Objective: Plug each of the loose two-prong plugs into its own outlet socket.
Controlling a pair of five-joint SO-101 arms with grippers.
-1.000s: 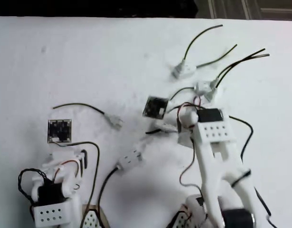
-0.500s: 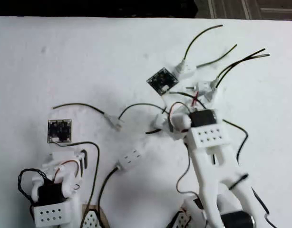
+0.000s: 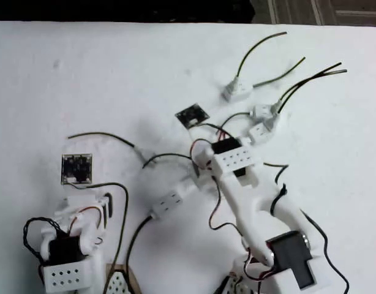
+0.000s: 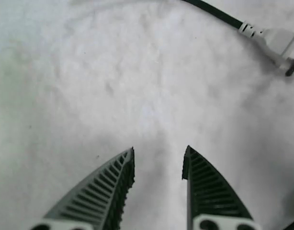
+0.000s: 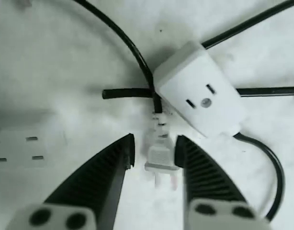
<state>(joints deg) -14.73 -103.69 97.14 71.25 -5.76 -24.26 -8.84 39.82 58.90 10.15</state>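
Observation:
My right gripper [image 5: 155, 143] is open around a small white two-prong plug [image 5: 160, 157], prongs toward the camera and black lead [image 5: 132, 50] trailing away. Just beyond it lies a white outlet block [image 5: 199, 96] with one socket. In the high view this gripper [image 3: 197, 169] sits mid-table, close to the white outlet strip [image 3: 169, 202]. Another plug [image 3: 148, 160] lies left of it, and three more [image 3: 236, 92] [image 3: 261, 113] [image 3: 259, 131] lie at the back right. My left gripper [image 4: 159, 153] is open over bare table, with a plug and lead [image 4: 276, 40] farther off.
Two black square cards are mounted on the arms' grippers, one [image 3: 191, 115] on each. Black cables loop around both arm bases. A socket strip [image 5: 15, 148] lies beside the right gripper.
The right arm has swung left toward the outlet strip, and the plug's lead trailed with it. The black card on it shifted back and left. The left arm stayed still.

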